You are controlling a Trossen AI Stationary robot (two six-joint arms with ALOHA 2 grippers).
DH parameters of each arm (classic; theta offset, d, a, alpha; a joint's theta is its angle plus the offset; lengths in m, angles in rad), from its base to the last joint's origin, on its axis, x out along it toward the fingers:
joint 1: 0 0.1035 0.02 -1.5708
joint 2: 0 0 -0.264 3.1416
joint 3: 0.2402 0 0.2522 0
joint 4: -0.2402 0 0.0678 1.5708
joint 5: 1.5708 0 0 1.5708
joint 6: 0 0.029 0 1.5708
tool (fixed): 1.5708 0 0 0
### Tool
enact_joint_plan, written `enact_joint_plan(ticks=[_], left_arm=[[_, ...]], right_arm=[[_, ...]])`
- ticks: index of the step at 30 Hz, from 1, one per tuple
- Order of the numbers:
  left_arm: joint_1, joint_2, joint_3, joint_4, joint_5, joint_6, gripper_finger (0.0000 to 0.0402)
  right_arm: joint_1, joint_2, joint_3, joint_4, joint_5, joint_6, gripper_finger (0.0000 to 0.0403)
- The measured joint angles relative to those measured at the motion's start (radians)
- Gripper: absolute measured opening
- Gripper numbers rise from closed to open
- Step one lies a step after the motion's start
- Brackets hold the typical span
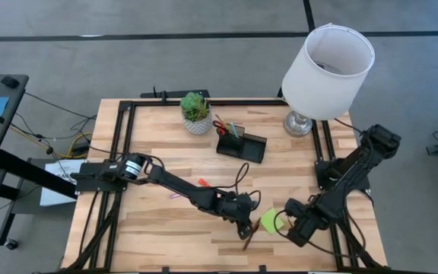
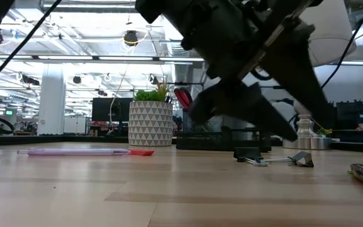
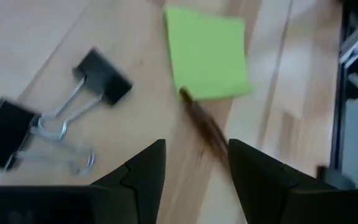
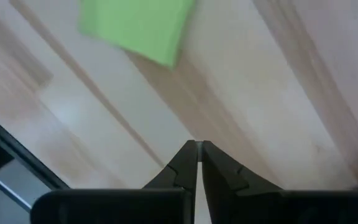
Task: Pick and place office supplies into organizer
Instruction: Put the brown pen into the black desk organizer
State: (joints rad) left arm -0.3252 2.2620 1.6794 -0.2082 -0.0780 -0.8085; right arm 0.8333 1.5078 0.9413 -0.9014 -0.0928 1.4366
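Sticky-note pad (image 3: 207,53), lime green, is lying flat on the wooden surface (image 1: 150,144). Brown pencil (image 3: 205,124) is touching the pad's edge; two black clips (image 3: 103,76) are lying beside the pad. Left gripper (image 3: 194,177) is hovering over the pencil, jaws apart, empty. Right gripper (image 4: 197,163) is moving near the pad, jaws closed, empty. Black organizer (image 1: 242,144) is standing well beyond the pad.

No text, label, brand, number or sign can be read anywhere in these views.
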Motion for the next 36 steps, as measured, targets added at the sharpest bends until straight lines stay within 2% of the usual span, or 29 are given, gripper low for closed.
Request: enact_joint_plan(ticks=[4,10,13,17,22,26,30,36], left_arm=[[0.002,-0.001,0.000,0.109,-0.004,-0.011,0.0167],[0.001,-0.002,0.000,0.113,-0.009,-0.020,0.0167],[0.001,-0.002,0.000,0.112,-0.014,-0.031,0.0167],[-0.003,-0.002,0.000,0.073,0.004,-0.049,0.0167],[-0.054,-0.002,0.000,0.030,0.048,-0.068,0.0167],[-0.107,-0.002,0.000,-0.001,0.016,-0.099,0.0167],[-0.143,-0.002,0.000,-0.038,-0.008,-0.217,0.0167],[-0.149,-0.002,0.003,-0.040,0.011,-0.318,0.0167]], right_arm=[[-0.049,0.063,0.000,0.045,0.008,-0.055,0.0012],[-0.111,0.147,0.000,0.053,-0.050,-0.135,0.0012],[-0.127,0.148,0.000,0.047,-0.090,-0.183,0.0012],[-0.129,0.107,0.000,0.041,-0.087,-0.188,0.0012],[-0.118,0.030,0.000,0.047,-0.015,-0.181,0.0012],[-0.113,-0.019,0.000,0.050,0.070,-0.181,0.0012],[-0.122,-0.038,0.000,0.051,0.124,-0.182,0.0012],[-0.129,-0.030,0.001,0.053,0.118,-0.240,0.0012]])
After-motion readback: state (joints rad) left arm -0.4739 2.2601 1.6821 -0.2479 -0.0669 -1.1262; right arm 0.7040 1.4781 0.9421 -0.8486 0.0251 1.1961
